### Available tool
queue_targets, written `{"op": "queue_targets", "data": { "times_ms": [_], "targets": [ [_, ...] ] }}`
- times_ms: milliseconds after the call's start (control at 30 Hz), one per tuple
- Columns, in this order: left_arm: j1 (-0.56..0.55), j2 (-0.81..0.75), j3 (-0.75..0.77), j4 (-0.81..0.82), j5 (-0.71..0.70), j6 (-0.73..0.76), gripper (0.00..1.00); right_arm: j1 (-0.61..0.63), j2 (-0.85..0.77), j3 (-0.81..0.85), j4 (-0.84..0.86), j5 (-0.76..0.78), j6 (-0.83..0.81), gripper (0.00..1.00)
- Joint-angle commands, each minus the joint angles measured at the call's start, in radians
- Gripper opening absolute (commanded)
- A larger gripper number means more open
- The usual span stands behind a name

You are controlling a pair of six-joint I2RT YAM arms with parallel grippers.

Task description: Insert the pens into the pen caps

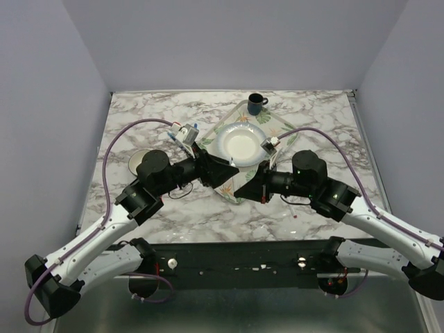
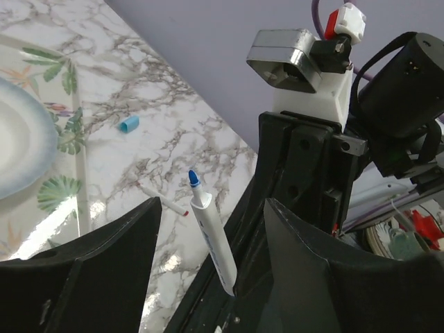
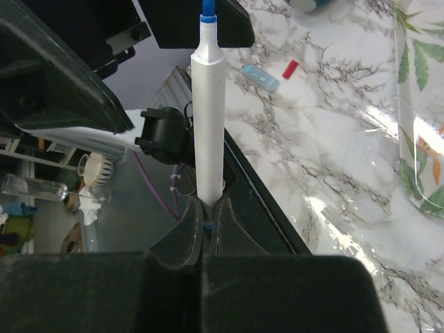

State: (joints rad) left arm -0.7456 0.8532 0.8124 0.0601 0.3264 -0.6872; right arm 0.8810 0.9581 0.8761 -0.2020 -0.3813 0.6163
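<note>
The left wall [image 1: 41, 104] runs close along the marble table [image 1: 173, 211], and the top view shows open marble on the table's left side. The left arm [image 1: 104, 236] rises from the near-left corner and bends inward toward the table's middle. Its wrist is turned so that the left gripper [image 2: 211, 202] points at the other arm. The jaws are parted wide, with a finger on either side of the blue-tipped white marker [image 3: 208, 104], and neither finger touches it.

The marker stands out straight from the right gripper [image 3: 208, 207], which is clenched on its rear end. The blue tip points up into the gap between the left fingers.

On the marble beyond, the red-tipped white marker [image 2: 163, 200] lies flat. The light-blue cap [image 2: 128, 124] rests farther off, and the red cap [image 3: 291, 68] is on the other side of the table.

The flowered tray [image 1: 281, 128] sits behind the grippers and carries a white plate [image 1: 239, 142]. A dark mug [image 1: 257, 104] stands at the tray's far corner; what is in it cannot be told.

The right arm [image 1: 374, 225] mirrors the left, reaching in from the near-right corner, with bare marble between it and the right wall [image 1: 409, 104].
</note>
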Motion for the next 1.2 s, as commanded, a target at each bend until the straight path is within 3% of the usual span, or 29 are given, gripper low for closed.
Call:
{"op": "queue_targets", "data": {
  "times_ms": [0, 200, 233, 300, 333, 400, 500, 533, 633, 733, 900, 1033, 1067, 1100, 1133, 1167],
  "targets": [
    [0.000, 0.027, -0.005, 0.029, 0.109, -0.020, 0.67, 0.022, 0.011, -0.014, 0.062, 0.045, 0.030, 0.01],
    [-0.003, 0.014, -0.033, 0.029, 0.102, -0.034, 0.55, 0.024, 0.007, -0.029, 0.096, 0.053, 0.045, 0.01],
    [-0.001, 0.012, -0.041, 0.032, 0.103, -0.049, 0.41, 0.024, 0.010, -0.028, 0.099, 0.051, 0.045, 0.01],
    [-0.003, 0.015, -0.047, 0.044, 0.109, -0.066, 0.25, 0.027, 0.008, -0.038, 0.116, 0.044, 0.052, 0.01],
    [-0.001, 0.018, -0.050, 0.050, 0.115, -0.081, 0.11, 0.027, 0.001, -0.049, 0.128, 0.041, 0.057, 0.03],
    [-0.001, 0.020, -0.056, 0.069, 0.118, -0.104, 0.00, 0.026, -0.013, -0.089, 0.186, 0.033, 0.080, 0.09],
    [-0.001, 0.014, -0.093, 0.147, 0.125, -0.173, 0.00, 0.027, -0.036, -0.155, 0.301, 0.032, 0.114, 0.23],
    [-0.001, 0.009, -0.114, 0.170, 0.128, -0.196, 0.00, 0.026, -0.039, -0.164, 0.318, 0.036, 0.121, 0.32],
    [-0.001, 0.010, -0.127, 0.221, 0.126, -0.245, 0.00, 0.026, -0.047, -0.206, 0.380, 0.044, 0.154, 0.37],
    [-0.001, 0.000, -0.140, 0.248, 0.119, -0.255, 0.00, 0.026, -0.048, -0.255, 0.484, 0.047, 0.194, 0.26],
    [-0.003, -0.023, -0.160, 0.267, 0.094, -0.264, 0.00, 0.027, -0.025, -0.301, 0.621, 0.048, 0.247, 0.26],
    [-0.001, -0.042, -0.174, 0.273, 0.088, -0.256, 0.00, 0.027, -0.025, -0.312, 0.664, 0.025, 0.246, 0.01],
    [0.000, -0.048, -0.173, 0.242, 0.074, -0.235, 0.00, 0.026, -0.031, -0.324, 0.682, 0.022, 0.250, 0.01],
    [0.000, -0.055, -0.167, 0.210, 0.056, -0.216, 0.02, 0.026, -0.041, -0.330, 0.687, 0.024, 0.250, 0.01],
    [0.000, -0.065, -0.147, 0.172, 0.007, -0.204, 0.27, 0.026, -0.053, -0.333, 0.681, 0.033, 0.250, 0.01],
    [-0.001, -0.069, -0.133, 0.093, -0.018, -0.168, 0.43, 0.026, -0.085, -0.335, 0.644, 0.048, 0.243, 0.01]
  ]
}}
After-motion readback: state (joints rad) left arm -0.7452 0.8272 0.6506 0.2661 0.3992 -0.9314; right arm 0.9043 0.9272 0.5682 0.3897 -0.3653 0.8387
